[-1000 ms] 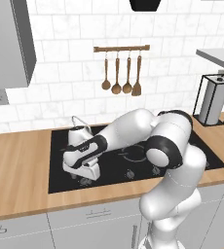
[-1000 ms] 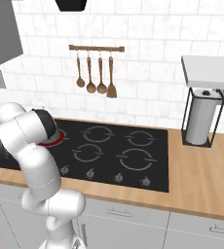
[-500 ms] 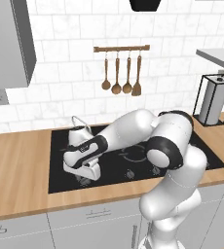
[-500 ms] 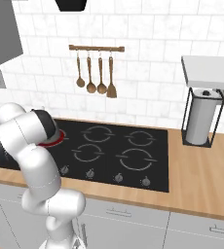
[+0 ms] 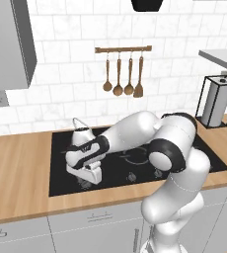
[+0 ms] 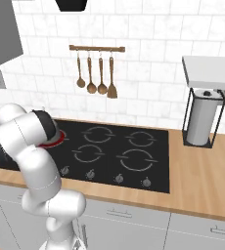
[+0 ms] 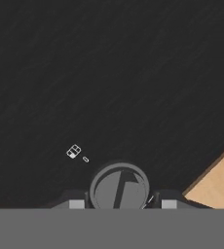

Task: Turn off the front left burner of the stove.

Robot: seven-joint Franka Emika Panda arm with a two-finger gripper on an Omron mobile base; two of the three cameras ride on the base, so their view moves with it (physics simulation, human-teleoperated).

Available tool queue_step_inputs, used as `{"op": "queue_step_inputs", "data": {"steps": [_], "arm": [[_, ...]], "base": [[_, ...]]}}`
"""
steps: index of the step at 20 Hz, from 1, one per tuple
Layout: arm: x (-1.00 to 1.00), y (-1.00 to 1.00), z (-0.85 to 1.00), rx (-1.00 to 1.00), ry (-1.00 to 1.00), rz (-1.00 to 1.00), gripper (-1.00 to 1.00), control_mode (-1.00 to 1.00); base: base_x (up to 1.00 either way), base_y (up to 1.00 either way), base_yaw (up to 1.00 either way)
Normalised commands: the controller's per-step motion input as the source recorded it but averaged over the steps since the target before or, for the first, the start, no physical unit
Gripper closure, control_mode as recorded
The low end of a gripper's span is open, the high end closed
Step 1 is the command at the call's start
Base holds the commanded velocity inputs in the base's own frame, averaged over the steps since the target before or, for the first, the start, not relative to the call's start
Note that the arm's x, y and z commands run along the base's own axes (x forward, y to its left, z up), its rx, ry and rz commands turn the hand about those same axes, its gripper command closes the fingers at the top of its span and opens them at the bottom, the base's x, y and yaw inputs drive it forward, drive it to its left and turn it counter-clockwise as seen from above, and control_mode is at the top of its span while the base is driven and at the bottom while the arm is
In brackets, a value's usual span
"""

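Note:
The stove (image 5: 61,184) is a black glass cooktop set in a wooden counter. My gripper (image 5: 88,182) points down at its front left corner, in front of the grey kettle (image 5: 81,134). In the hand view my gripper (image 7: 122,204) is shut on a round dark knob (image 7: 119,187), with one fingertip on each side of it. A red arc of the front left burner (image 6: 54,143) glows beside my arm on the stove (image 6: 148,146). The arm hides most of that burner. Black glass of the stove (image 7: 109,73) stretches beyond the knob.
Other knobs (image 6: 118,178) line the stove's front edge. Wooden utensils (image 5: 123,79) hang on a wall rail. A paper towel holder (image 6: 201,117) stands on the counter (image 6: 197,171) to the right. The wooden counter edge (image 7: 216,182) lies close beside the knob.
The jaws have closed in on the knob. The arm has shifted slightly, the hand a little to the right in the left base view.

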Motion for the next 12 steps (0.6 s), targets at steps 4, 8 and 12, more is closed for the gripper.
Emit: {"op": "queue_step_inputs", "data": {"steps": [4, 8, 12], "arm": [[-0.22, -0.11, -0.12, 0.09, 0.07, -0.33, 1.00, -1.00], [-0.30, -0.12, -0.14, 0.11, 0.05, -0.41, 1.00, -1.00], [-0.25, -0.12, -0.27, 0.06, 0.03, -0.44, 1.00, -1.00]], "base": [[0.00, 0.00, 0.00], [0.00, 0.00, 0.00], [0.00, 0.00, 0.00]]}}
